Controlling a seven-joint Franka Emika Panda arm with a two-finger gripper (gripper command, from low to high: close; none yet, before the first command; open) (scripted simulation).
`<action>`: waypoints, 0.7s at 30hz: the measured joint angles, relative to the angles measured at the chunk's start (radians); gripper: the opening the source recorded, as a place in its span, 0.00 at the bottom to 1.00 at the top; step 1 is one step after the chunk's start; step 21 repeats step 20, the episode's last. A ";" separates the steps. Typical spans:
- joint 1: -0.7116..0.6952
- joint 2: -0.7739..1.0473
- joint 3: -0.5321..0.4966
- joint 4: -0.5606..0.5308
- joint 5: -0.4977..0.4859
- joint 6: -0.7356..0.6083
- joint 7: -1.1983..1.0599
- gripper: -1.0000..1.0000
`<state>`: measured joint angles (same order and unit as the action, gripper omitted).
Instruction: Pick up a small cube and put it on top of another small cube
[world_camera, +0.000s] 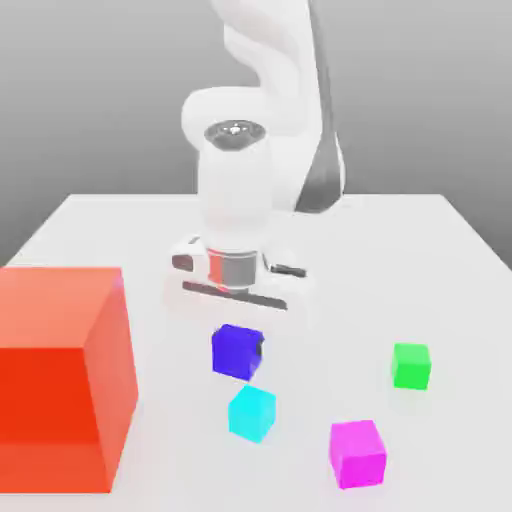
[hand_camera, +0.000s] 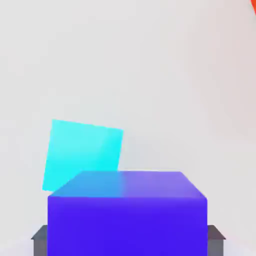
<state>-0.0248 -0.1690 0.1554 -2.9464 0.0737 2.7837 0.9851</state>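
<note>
Hand view: blue cube (hand_camera: 127, 215) btwn jaws

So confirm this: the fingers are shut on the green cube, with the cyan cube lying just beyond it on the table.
Wrong cube. The fingers are shut on the small indigo-blue cube, not the green one, which sits apart on the table. The cyan cube does lie just beyond it, as the hand view shows.

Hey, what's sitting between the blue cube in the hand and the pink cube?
Only bare white table along that line, as the exterior view shows. The cyan cube sits just off it, below the blue cube and left of the pink cube.
</note>
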 joint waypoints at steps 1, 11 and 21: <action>0.041 -0.006 0.023 0.008 0.011 -0.013 -0.019 0.00; 0.393 -0.019 0.232 0.077 0.082 -0.094 -0.170 0.00; 0.356 0.205 0.227 0.084 -0.141 0.111 -0.017 1.00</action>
